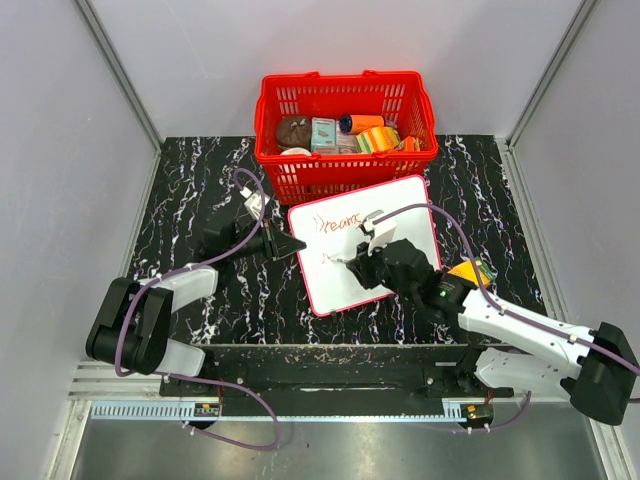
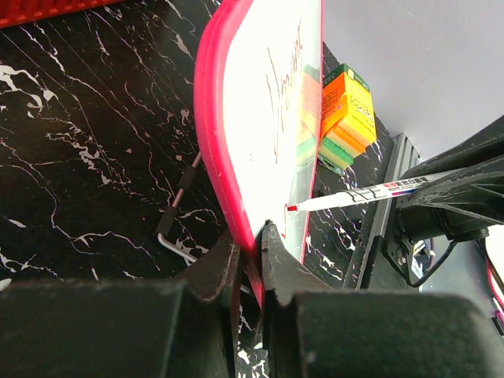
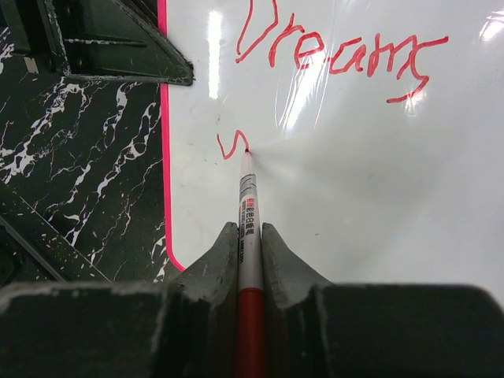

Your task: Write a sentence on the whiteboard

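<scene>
Holding brown lump (image 1: pixel 293 130), teal box (image 1: pixel 322 133), striped pack (image 1: pixel 378 140): red basket (image 1: pixel 345 80); whiteboard (image 1: pixel 335 285) beside

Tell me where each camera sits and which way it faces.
Top external: above and behind the arms, looking down on the red basket and whiteboard; both arms show.
Left wrist: on the left arm, looking along the left end effector, shut on the whiteboard's rim.
Right wrist: looking down the right end effector, gripping the marker.
Shared: both wrist views show whiteboard, marker and sentence.
</scene>
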